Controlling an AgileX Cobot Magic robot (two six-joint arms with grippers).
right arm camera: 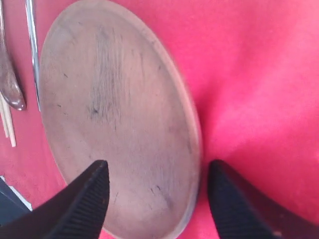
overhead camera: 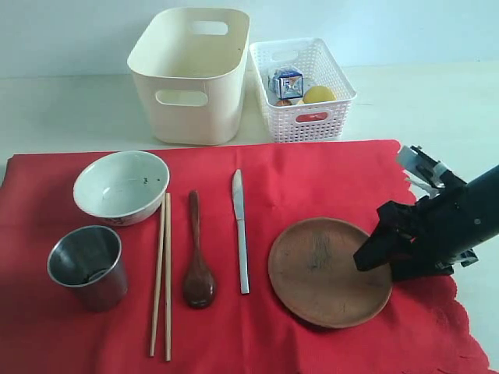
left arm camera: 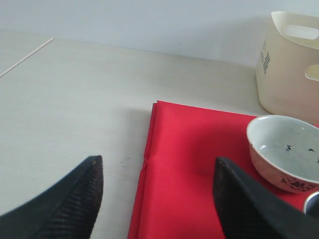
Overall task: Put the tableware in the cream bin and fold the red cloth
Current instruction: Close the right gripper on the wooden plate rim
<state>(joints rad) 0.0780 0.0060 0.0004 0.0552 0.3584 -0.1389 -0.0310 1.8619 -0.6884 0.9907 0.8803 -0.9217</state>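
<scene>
On the red cloth (overhead camera: 312,167) lie a pale bowl (overhead camera: 122,185), a steel cup (overhead camera: 86,265), chopsticks (overhead camera: 162,273), a dark spoon (overhead camera: 198,265), a knife (overhead camera: 241,230) and a brown plate (overhead camera: 323,269). The cream bin (overhead camera: 191,74) stands behind the cloth. My right gripper (right arm camera: 157,172) is open, low at the plate's right rim (right arm camera: 192,149), with one finger over the plate and the other over the cloth. My left gripper (left arm camera: 157,174) is open above the cloth's left edge (left arm camera: 149,164), near the bowl (left arm camera: 284,149). It is outside the exterior view.
A white lattice basket (overhead camera: 300,89) holding a milk carton (overhead camera: 289,82) and a lemon (overhead camera: 319,95) stands right of the cream bin. Bare pale table (overhead camera: 70,109) lies behind the cloth and at its left. The cloth's scalloped edge (overhead camera: 460,319) runs under the right arm.
</scene>
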